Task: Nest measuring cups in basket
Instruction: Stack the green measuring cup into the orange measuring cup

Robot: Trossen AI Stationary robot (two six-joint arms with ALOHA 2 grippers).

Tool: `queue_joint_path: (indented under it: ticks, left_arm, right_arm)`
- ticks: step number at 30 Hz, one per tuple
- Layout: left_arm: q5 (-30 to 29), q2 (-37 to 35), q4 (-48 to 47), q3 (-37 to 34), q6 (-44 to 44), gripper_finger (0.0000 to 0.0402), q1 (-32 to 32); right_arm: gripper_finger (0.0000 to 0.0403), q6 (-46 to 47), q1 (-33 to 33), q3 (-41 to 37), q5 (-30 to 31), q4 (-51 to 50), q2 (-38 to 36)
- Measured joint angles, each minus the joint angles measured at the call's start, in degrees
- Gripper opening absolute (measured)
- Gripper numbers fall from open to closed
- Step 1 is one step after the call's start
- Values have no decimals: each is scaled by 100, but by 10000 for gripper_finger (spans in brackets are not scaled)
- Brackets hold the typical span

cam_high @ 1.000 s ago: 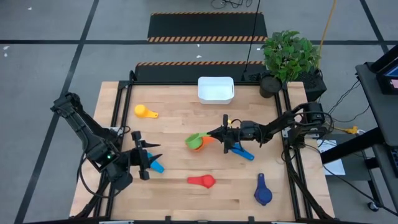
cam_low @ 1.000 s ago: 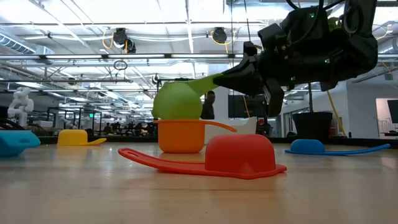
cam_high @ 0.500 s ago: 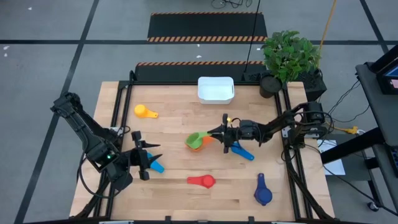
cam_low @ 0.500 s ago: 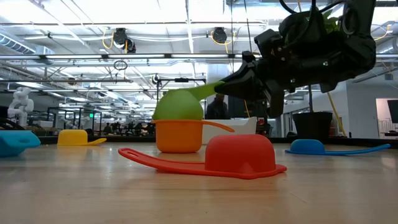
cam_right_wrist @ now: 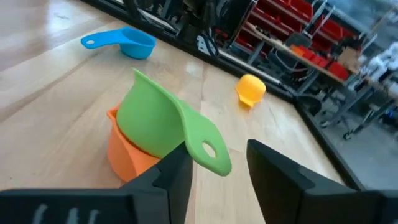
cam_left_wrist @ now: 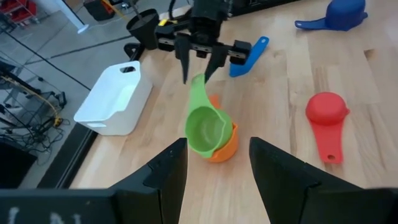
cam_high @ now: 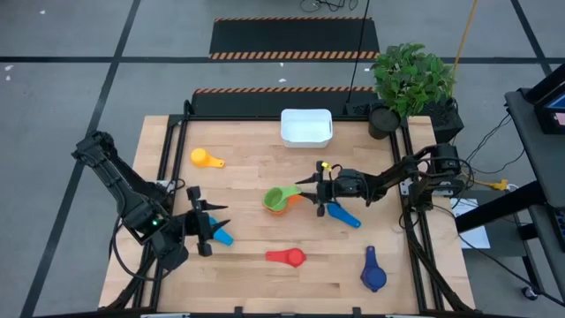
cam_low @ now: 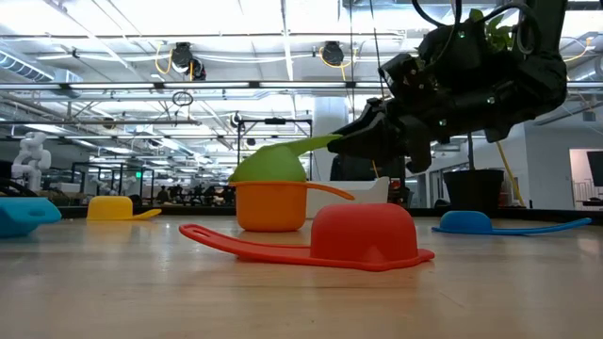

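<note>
Overhead, the green cup sits nested in the orange cup near the middle of the desk, its handle pointing at the right gripper, whose jaws stand spread on either side of the handle tip. The white basket lies at the far edge, well apart. A yellow cup rests toward the left, a red cup near the front, a dark blue cup at the front right, and a blue cup just beside the right arm. The left gripper waits at the left front, jaws spread, beside a light blue cup.

Level with the desk, the green cup tilts inside the orange cup, handle rising toward the right gripper; the red cup lies upturned in front.

From the left wrist, the right gripper hangs over the green handle, jaws apart, with the basket off to one side.

From the right wrist, the green cup leans in the orange cup, its handle between the open jaws.
</note>
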Motion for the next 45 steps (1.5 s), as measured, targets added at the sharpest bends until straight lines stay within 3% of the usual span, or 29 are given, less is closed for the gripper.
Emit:
queue_joint_path:
  ticks: [10, 22, 27, 29, 37, 45]
  left_arm:
    - [16, 2, -2, 0, -3, 175, 0]
    - [18, 0, -2, 0, -146, 175, 0]
    - [17, 2, -2, 0, -85, 175, 0]
    - [16, 2, -2, 0, 6, 175, 0]
    - [10, 2, 0, 0, 89, 175, 159]
    - [12, 2, 7, 0, 44, 175, 355]
  right_arm:
    - [179, 837, -113, -1, -5, -671, -185]
    - [185, 1754, -114, -3, 8, -2463, -1412]
    - [190, 2427, -174, 103, 888, -2657, -1785]
    - [203, 2670, -216, 249, 912, -2896, -1886]
    - [282, 3002, 135, 1142, 895, -4249, -1666]
    - [309, 3255, 194, 1382, 271, -4278, -1046]
